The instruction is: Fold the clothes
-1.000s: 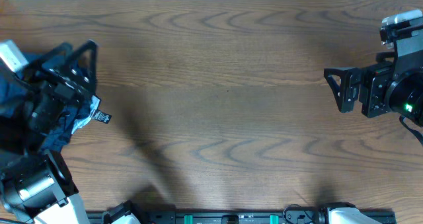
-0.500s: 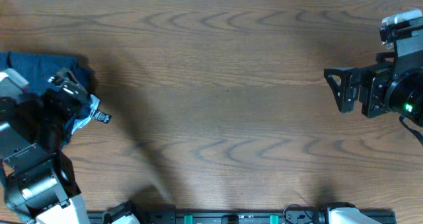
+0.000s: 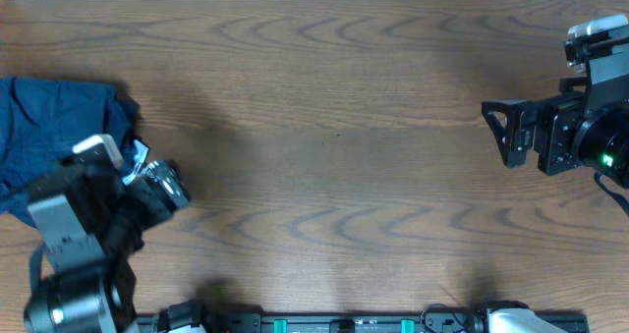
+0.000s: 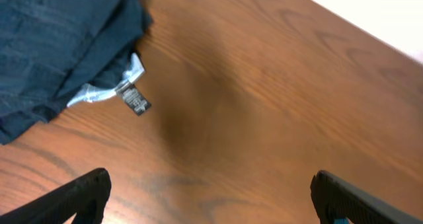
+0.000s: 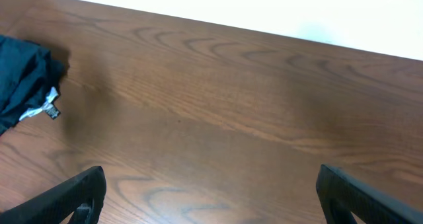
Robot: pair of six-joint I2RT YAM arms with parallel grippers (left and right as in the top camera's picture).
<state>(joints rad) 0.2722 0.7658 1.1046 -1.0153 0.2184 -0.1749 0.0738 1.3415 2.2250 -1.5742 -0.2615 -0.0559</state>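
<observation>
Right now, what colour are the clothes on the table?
Dark navy blue clothes, with small white and black tags; the left wrist view shows them best.

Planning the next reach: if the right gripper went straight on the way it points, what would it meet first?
Free over the table; what is first in line can't be told, as its height is unclear.

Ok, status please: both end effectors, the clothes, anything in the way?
Left end effector open, empty, beside the dark navy soft fabric clothes, bunched, not folded. Right end effector open, empty, opposite side. Nothing in the way.
</observation>
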